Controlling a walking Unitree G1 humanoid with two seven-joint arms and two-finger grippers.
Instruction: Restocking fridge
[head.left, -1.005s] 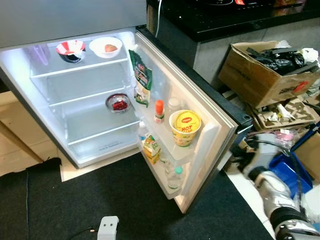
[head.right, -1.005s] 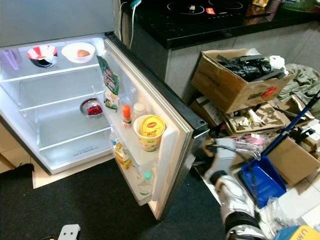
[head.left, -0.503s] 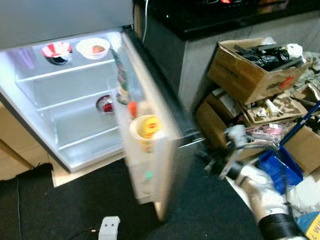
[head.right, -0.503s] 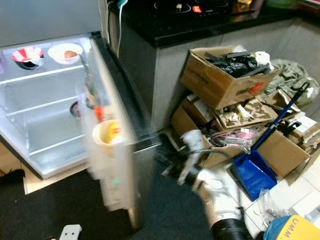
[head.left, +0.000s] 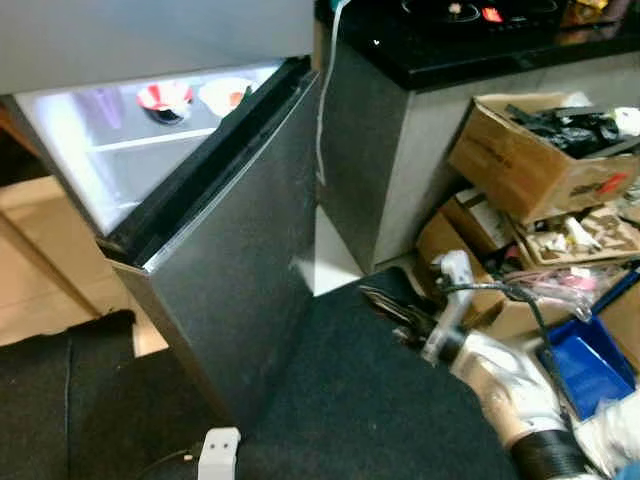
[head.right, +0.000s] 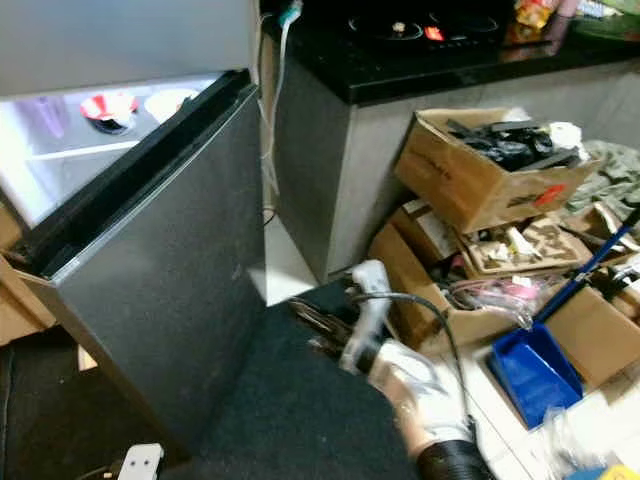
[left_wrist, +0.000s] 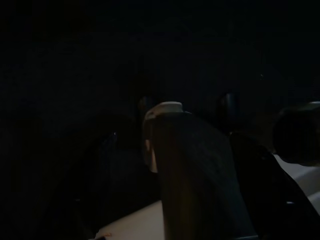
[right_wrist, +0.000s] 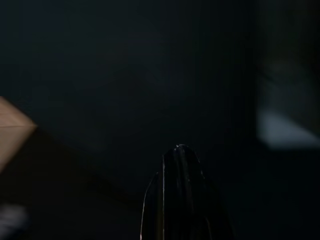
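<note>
The grey fridge door (head.left: 240, 260) stands about half open, leaving a wide lit gap at its top edge. Through the gap I see a red-and-white bowl (head.left: 165, 97) and a white bowl (head.left: 226, 93) on the top shelf. My right gripper (head.left: 385, 300) reaches out low over the black mat, a short way right of the door's outer face and not touching it. Its fingers (right_wrist: 175, 195) lie pressed together, shut on nothing. The left wrist view is very dark and shows just dim shapes.
A black-topped counter (head.left: 470, 40) with a grey side stands right of the fridge, and a white cable (head.left: 322, 110) hangs down its corner. Cardboard boxes (head.left: 540, 160) and a blue dustpan (head.left: 590, 365) crowd the floor on the right. A small white object (head.left: 217, 452) lies on the black mat (head.left: 350, 400).
The fridge door has swung from wide open to about half open, hiding the door shelves. My right arm has moved left, following the door. The camera has shifted as well.
</note>
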